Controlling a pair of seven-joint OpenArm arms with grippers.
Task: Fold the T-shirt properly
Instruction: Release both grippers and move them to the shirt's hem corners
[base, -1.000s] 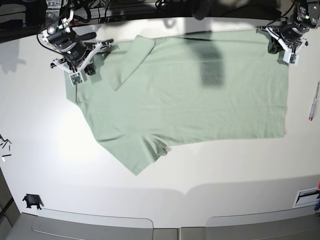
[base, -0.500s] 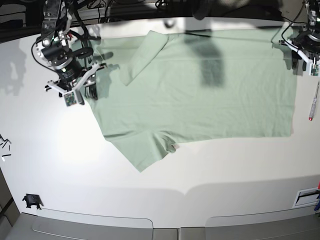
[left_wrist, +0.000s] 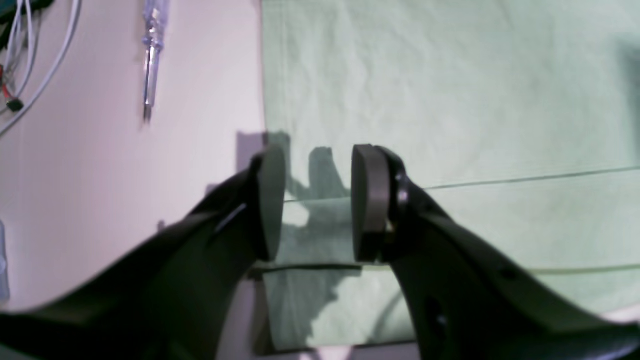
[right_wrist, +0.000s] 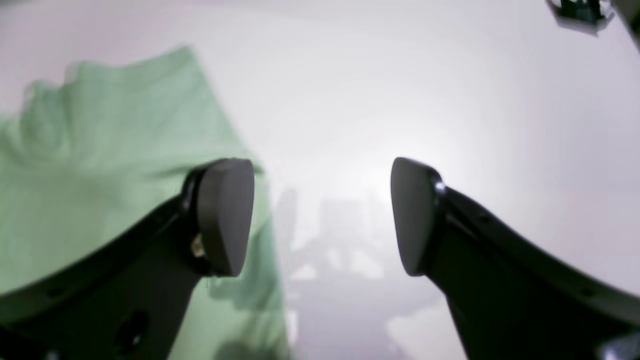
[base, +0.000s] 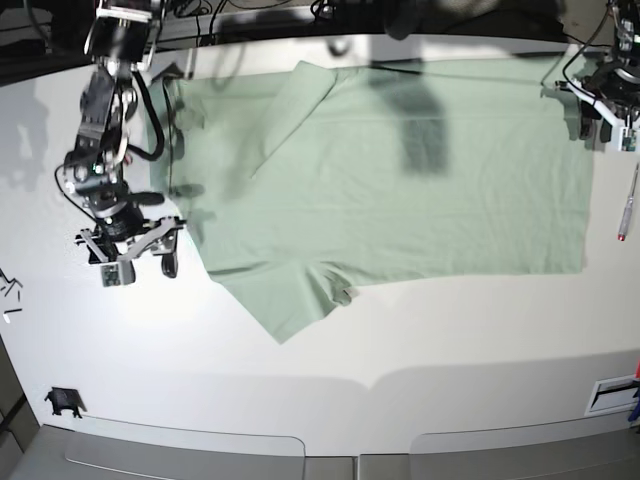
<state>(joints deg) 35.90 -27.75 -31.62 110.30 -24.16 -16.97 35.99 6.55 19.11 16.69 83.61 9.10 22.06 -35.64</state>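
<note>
The pale green T-shirt (base: 400, 180) lies flat across the far half of the white table. One sleeve (base: 290, 300) points toward the front and the other is folded over near the collar end. My right gripper (base: 140, 258) hovers over bare table just left of the T-shirt (right_wrist: 100, 150). In the right wrist view the right gripper (right_wrist: 322, 215) stands wide open and holds nothing. My left gripper (base: 595, 125) is at the shirt's far right corner. The left gripper (left_wrist: 317, 200) is open above the T-shirt's (left_wrist: 450, 100) edge, nothing between its pads.
A screwdriver (base: 628, 205) lies on the table right of the shirt, also seen as the screwdriver (left_wrist: 150, 55) beside cables. A small black part (base: 63, 402) sits at the front left, dark bits (base: 8, 290) at the left edge, and a white slotted piece (base: 612, 393) at the front right.
Both grippers have opened and let go of the shirt, which shifted right and settled flat. The right arm has moved toward the front, off the shirt's shoulder; the left stays at its corner.
</note>
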